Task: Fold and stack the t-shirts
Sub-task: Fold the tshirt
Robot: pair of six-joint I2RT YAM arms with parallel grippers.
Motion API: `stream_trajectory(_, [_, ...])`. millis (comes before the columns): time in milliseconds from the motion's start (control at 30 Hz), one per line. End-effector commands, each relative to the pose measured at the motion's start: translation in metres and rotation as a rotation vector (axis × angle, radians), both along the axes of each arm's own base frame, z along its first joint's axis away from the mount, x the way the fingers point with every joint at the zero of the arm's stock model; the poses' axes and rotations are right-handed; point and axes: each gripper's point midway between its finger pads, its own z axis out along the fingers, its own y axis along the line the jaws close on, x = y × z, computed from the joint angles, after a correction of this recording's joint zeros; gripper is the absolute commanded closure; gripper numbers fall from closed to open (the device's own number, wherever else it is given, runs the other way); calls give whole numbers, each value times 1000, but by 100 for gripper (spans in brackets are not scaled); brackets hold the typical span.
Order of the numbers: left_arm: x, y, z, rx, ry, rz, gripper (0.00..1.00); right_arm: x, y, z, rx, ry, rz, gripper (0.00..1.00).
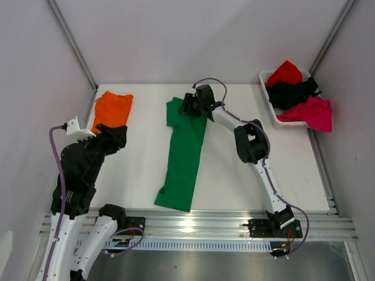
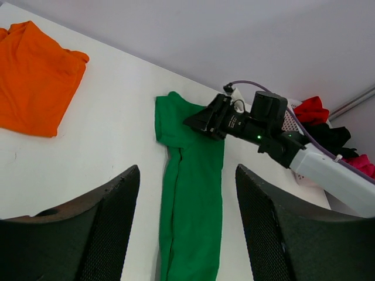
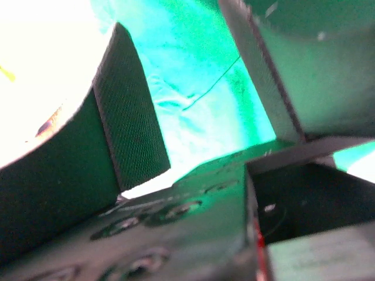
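Observation:
The bright green t-shirt [image 1: 184,158] lies in the middle of the table, folded lengthwise into a long narrow strip; it also shows in the left wrist view [image 2: 196,193]. My right gripper [image 1: 188,105] is down at its far end, jaws apart, with green cloth [image 3: 193,105] showing between the fingers [image 3: 132,111]. The orange t-shirt [image 1: 112,109] lies folded at the far left and shows in the left wrist view too [image 2: 32,76]. My left gripper [image 1: 114,139] hangs open and empty above the table, near the orange t-shirt, looking toward the green strip [image 2: 187,168].
A white basket [image 1: 266,96] at the far right holds a red t-shirt [image 1: 285,72], a black one [image 1: 293,92] and a magenta one [image 1: 313,112] that hangs over its rim. Grey walls stand close on both sides. A metal rail runs along the near edge.

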Motion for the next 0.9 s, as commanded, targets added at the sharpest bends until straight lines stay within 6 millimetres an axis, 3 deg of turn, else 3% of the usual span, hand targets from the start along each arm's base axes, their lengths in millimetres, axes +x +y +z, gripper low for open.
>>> stream_trajectory(0, [-4, 7, 13, 25, -32, 24, 30, -24, 51, 16, 67, -49, 204, 44])
stream_trajectory(167, [-4, 5, 9, 24, -21, 15, 30, -36, 73, 16, 93, -60, 275, 43])
stream_trajectory(367, [-3, 2, 5, 15, -19, 0, 30, -38, 68, 9, 69, -55, 264, 43])
stream_trajectory(500, [-1, -3, -1, 5, -7, -22, 30, -38, 61, 18, 58, -70, 255, 43])
stream_trajectory(567, [1, -5, -5, -1, -2, -29, 31, -35, 57, 33, 58, -107, 249, 43])
stream_trajectory(600, [2, -6, -4, -3, -6, -33, 30, -38, 55, 31, 49, -105, 248, 43])
stream_trajectory(667, [3, -8, -7, -7, 2, -42, 30, -38, 53, 56, 66, -143, 248, 43])
stream_trajectory(700, [3, -9, -7, -9, 1, -45, 30, -43, 50, 55, 68, -130, 248, 44])
stream_trajectory(733, [4, -9, -8, -10, 4, -48, 30, -45, 51, 66, 82, -153, 252, 43])
stream_trajectory(767, [4, -10, -8, -10, 5, -50, 30, -49, 50, 94, 106, -190, 252, 44])
stream_trajectory(800, [5, -10, -9, -10, 5, -53, 30, -56, 46, 92, 100, -179, 251, 43])
stream_trajectory(867, [6, -12, -10, -15, 8, -61, 30, -59, 45, 115, 122, -227, 252, 43])
